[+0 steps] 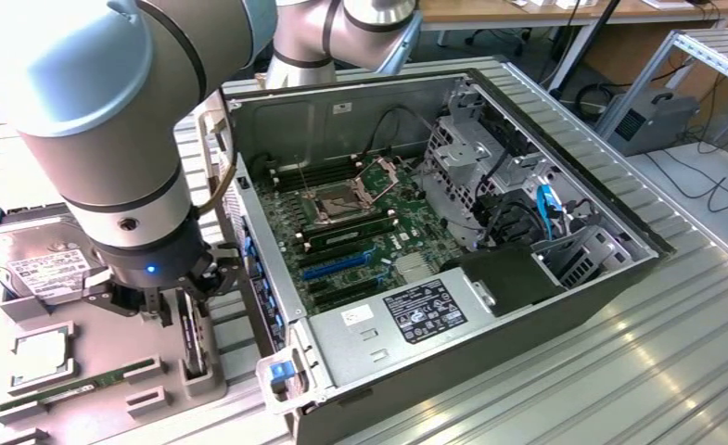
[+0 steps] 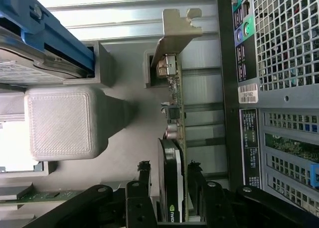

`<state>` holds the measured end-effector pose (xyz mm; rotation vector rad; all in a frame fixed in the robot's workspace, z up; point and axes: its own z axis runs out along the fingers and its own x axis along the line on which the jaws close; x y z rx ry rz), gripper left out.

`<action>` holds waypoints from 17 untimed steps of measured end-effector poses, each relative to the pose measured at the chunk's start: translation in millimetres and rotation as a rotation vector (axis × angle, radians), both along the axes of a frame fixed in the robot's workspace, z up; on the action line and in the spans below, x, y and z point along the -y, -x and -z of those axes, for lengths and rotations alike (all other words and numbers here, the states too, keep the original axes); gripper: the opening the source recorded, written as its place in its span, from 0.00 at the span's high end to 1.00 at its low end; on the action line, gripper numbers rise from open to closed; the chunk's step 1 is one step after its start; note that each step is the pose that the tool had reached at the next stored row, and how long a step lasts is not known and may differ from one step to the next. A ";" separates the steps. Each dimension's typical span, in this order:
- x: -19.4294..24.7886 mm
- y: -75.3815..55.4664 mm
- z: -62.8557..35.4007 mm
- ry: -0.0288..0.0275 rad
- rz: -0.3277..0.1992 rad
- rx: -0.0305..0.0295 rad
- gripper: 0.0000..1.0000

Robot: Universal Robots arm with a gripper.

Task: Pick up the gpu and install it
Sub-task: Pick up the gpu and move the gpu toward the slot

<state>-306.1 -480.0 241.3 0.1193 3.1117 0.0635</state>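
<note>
- One UR arm, pincer (image 1: 172, 320) lowered right over the gpu (image 1: 192, 341), on the exterior view's left, just beside the open PC case (image 1: 463, 232).
- gpu isn't in the machine yet. It stands on its edge in a groove of the grey holder (image 1: 92, 371) on the desk (image 1: 660, 352), w/ the silver bracket (image 2: 177, 26) at the end away from the pincer.
- Wrist view: pincer (image 2: 169, 166) is released and straddling the card (image 2: 172, 153). One of the fingers (image 2: 145, 175) sits on each side, and a thin gap shows btwn finger and card, so nothing's clamped afaict.
- Progress guess: early, at the grab itself. No card shows in the blue slot (image 1: 338, 266) on the board.
- What could go wrong, imo:
  - The card looks a bit off-centre btwn the fingers. One pad could touch first and tip it sideways in the groove.
  - The grip spot is near one end, far from the bracket. The long end could sag or swing on the lift and snag the holder wall.
  - The pads seem to sit on the black cooler side and the bare board side. Too much squeeze could mean bent parts, too little could mean a slip.
  - The case wall is v close to the holder, so a tilted card could clip it.
- Hard drive (image 1: 42, 264) and RAM stick (image 1: 73, 387) sit nearby on the same side. Neither is the target.
</note>
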 end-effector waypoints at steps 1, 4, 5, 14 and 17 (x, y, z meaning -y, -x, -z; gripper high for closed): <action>0.0 -0.2 0.1 0.0000 0.000 0.0000 0.56; -0.6 -0.4 1.0 -0.0001 0.000 0.0001 0.56; -1.2 -0.2 1.6 -0.0001 0.000 0.0001 0.56; -5.3 -0.5 3.4 0.0000 0.001 0.0000 0.56; -5.4 -0.5 3.4 0.0000 0.001 0.0000 0.56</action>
